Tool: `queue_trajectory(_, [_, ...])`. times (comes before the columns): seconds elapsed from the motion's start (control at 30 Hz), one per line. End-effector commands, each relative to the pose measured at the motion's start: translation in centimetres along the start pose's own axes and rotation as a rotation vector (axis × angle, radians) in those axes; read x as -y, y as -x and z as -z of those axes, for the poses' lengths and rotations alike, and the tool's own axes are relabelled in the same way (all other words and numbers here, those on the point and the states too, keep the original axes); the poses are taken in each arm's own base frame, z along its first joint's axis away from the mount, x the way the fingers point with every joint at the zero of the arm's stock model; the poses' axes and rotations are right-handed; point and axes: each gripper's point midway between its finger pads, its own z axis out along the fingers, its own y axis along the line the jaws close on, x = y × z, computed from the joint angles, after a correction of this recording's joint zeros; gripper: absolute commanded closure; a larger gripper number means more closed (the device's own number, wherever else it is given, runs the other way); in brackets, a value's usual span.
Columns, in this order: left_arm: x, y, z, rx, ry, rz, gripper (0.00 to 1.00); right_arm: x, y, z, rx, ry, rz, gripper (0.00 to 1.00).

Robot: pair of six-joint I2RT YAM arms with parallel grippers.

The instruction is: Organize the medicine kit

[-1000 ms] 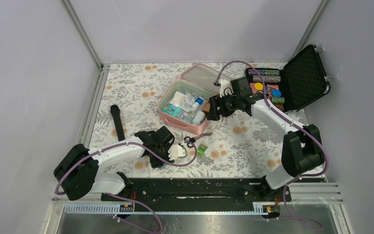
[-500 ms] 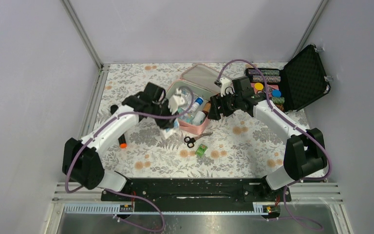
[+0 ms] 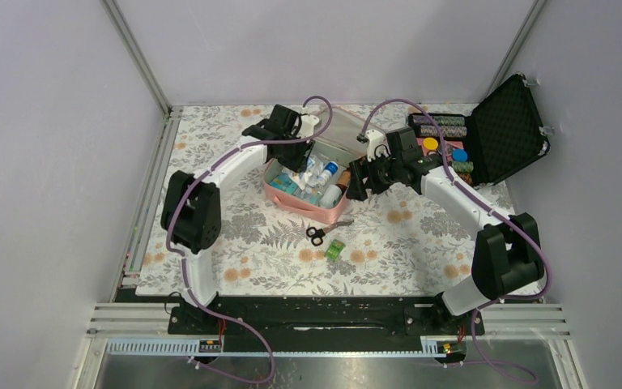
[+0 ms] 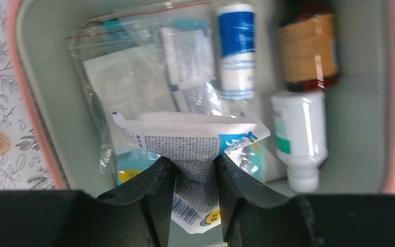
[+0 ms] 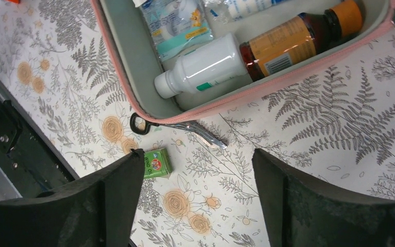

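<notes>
Holding a white packet (image 4: 190, 141) with blue print, the left claw (image 4: 193, 170) hangs over the open pink kit (image 3: 308, 209). Its two fingers pinch the packet in the middle, so the claw is narrow. Just under it, inside the kit, lie a clear zip bag (image 4: 128, 67) and a blue and white tube (image 4: 235, 51). A brown bottle (image 4: 308, 51) and a white bottle (image 4: 298, 134) lie to the claw's right in its own camera. The kit sits on the flowery counter (image 5: 339, 144) with its lid open.

The right claw (image 5: 195, 154) is wide and holds nothing. It hangs over the counter just beside the kit's pink wall. Below this claw lie scissors (image 5: 185, 126), right by the kit's wall, and a little green box (image 5: 157, 164) near one finger. A black case (image 3: 502, 130) stands open beyond the right claw, well apart from the left claw.
</notes>
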Motion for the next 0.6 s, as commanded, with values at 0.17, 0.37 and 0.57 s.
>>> queue_trajectory(0.17, [-4.1, -0.5, -0.2, -0.05, 0.179, 0.141, 0.52, 1.8, 1.4, 0.9, 0.048, -0.12, 0.014, 0.06])
queue_trajectory(0.37, [-4.9, -0.1, 1.6, -0.024, 0.207, 0.126, 0.35, 3.0, 2.3, -1.0, 0.015, -0.129, -0.066, 0.06])
queue_trajectory(0.57, [-5.6, -0.1, 5.9, 0.105, 0.254, 0.166, 0.28, 4.1, 3.7, -3.6, -0.037, -0.083, -0.134, 0.07])
